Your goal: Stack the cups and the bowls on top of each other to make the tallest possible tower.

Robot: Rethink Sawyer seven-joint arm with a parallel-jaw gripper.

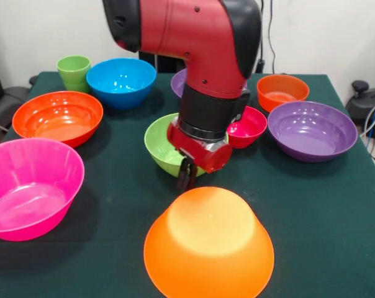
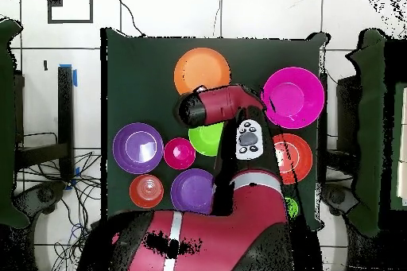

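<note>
A large orange bowl (image 1: 209,242) (image 2: 202,70) sits upturned at the table's near edge with nothing on it. My gripper (image 1: 186,177) hangs just behind it, at the near rim of the green bowl (image 1: 162,146) (image 2: 208,138); whether it holds that rim is unclear. The light-green cup (image 1: 74,71) stands upright at the far left beside the blue bowl (image 1: 121,81). The pink bowl (image 1: 29,186) (image 2: 292,97), a red-orange bowl (image 1: 57,117), the small magenta-red bowl (image 1: 248,126), a purple bowl (image 1: 311,129) and a small red-orange bowl (image 1: 282,91) stand open side up. A second purple bowl (image 2: 193,191) is partly hidden by the arm.
The red arm (image 1: 200,43) (image 2: 230,105) reaches over the table's middle and hides the gripper and the blue bowl in the overhead view. The green cloth-covered table (image 1: 324,205) ends far behind the upturned bowl. Cables lie beyond the table's sides.
</note>
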